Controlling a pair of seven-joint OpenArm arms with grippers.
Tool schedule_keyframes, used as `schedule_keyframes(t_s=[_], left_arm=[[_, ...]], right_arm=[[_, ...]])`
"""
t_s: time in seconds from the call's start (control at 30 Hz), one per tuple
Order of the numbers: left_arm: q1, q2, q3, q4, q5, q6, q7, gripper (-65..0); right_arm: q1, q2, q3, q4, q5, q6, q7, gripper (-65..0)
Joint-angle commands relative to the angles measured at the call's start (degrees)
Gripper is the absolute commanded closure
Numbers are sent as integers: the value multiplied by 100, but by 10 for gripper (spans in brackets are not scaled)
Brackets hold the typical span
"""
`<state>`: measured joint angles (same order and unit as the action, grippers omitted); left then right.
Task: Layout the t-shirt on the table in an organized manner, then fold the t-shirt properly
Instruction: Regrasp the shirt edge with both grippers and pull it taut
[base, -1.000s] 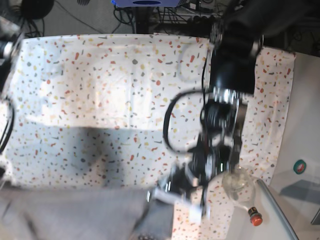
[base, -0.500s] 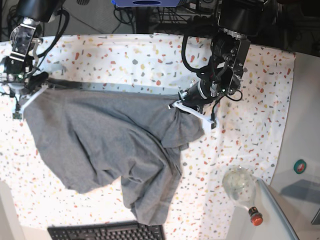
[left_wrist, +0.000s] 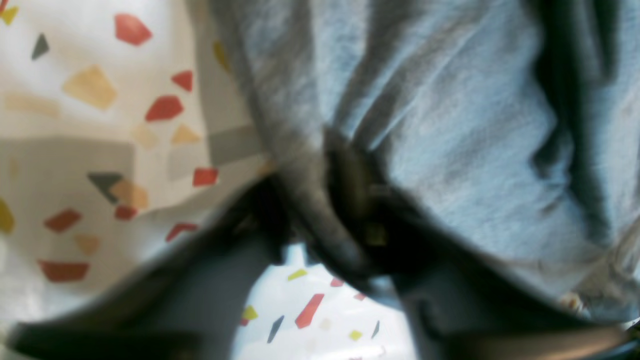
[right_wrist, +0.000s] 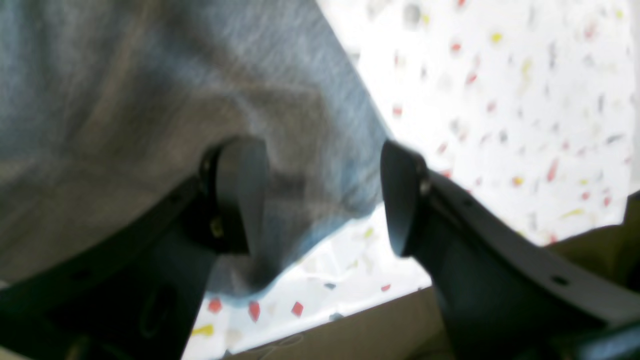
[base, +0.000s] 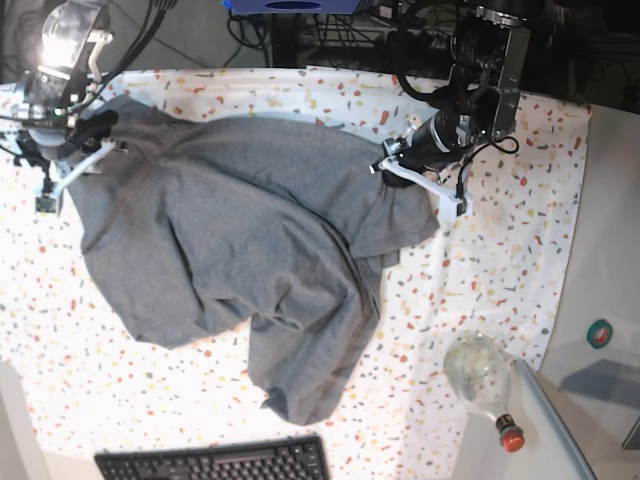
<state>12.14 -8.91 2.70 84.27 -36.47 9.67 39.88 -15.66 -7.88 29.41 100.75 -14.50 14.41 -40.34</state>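
Keyboard (base: 212, 464), probably bottle (base: 483, 377), beside t-shirt (base: 250, 250)

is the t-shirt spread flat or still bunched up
Bunched. The t-shirt lies rumpled on the table, creased, with one part trailing toward the keyboard.

Motion blur smears the t-shirt (left_wrist: 450, 125) in both wrist views, and its folds hide the left jaws' tips.

My table (base: 520, 200), covered in white speckled cloth, carries the grey t-shirt (base: 250, 250), spread but rumpled across its middle. A black keyboard (base: 215, 463) lies at its near edge.
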Motion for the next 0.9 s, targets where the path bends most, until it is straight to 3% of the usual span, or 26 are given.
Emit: schedule_keyframes(t_s=[0.0, 0.13, 0.23, 0.33, 0.43, 0.57, 0.7, 0.77, 0.87], left_arm=[[-32, -19, -2, 79, -76, 4, -19, -309], [-32, -213, 25, 26, -797, 4, -19, -573], [-32, -388, 7, 43, -1263, 4, -19, -625], [56, -529, -222, 70, -1615, 4, -19, -586], [285, -547, -881, 79, -1984, 4, -19, -527], [566, -520, -1663, 228, -2248, 4, -19, -416], [733, -626, -1997, 457, -2274, -5, -19, -299], [777, -670, -1953, 571, -2300, -22, -19, -272], [786, -679, -1760, 738, -2274, -418, -19, -280]], right_arm=[[-38, 10, -18, 321, -22, -22, 100, -347], [-38, 28, -299, 532, -22, -22, 135, -347], [454, 221, -317, 162, -22, -22, 144, -348], [1157, 502, -290, -462, -22, -22, 144, -350], [1817, 775, -290, -1218, -22, -22, 144, -350], [2546, 1162, -282, -2273, -22, -22, 161, -351], [2854, 1214, -325, -2835, -22, -22, 161, -353], [2924, 1214, -325, -3064, -22, -22, 161, -354], [2942, 1179, -325, -3319, -22, -13, 205, -354]])
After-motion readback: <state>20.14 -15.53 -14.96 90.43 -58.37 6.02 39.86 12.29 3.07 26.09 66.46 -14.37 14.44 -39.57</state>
